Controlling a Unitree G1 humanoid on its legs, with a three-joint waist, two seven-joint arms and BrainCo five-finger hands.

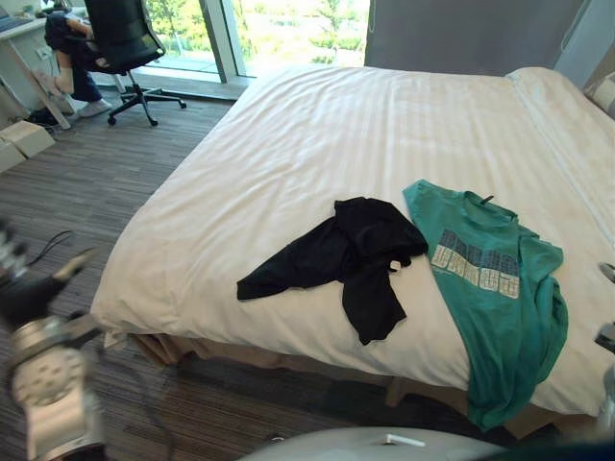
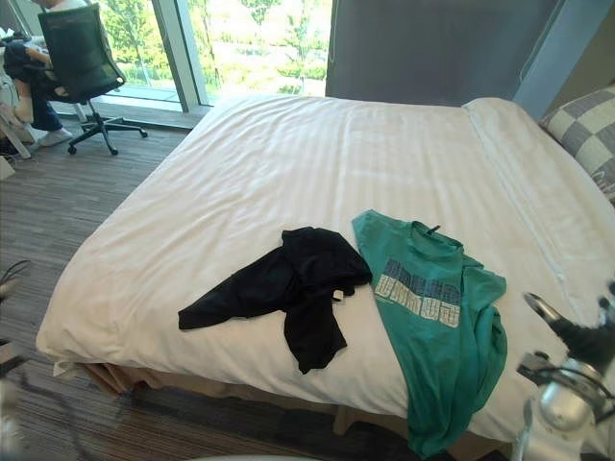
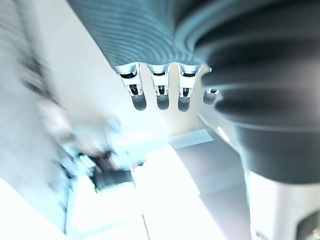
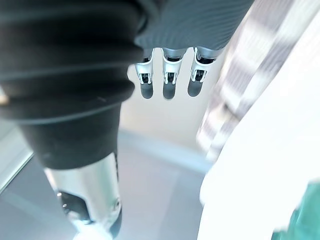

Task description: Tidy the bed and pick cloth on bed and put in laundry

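A crumpled black garment [image 1: 351, 257] lies on the white bed [image 1: 317, 144] near its front edge. Right beside it a green T-shirt [image 1: 492, 279] with a pale printed panel is spread flat, its lower end hanging over the mattress edge. My left hand [image 1: 21, 293] hovers off the bed's front left corner, above the floor and well clear of the clothes. In its wrist view its fingers [image 3: 161, 94] are straight and hold nothing. My right hand [image 2: 579, 338] is raised at the front right corner, just right of the T-shirt, with straight, empty fingers [image 4: 169, 82].
A black office chair [image 1: 125, 43] stands by the window at the far left, with a seated person [image 1: 69, 43] at a desk beside it. A cardboard box [image 1: 26, 139] rests on the striped carpet. A checked pillow [image 2: 581, 130] lies at the bed's far right.
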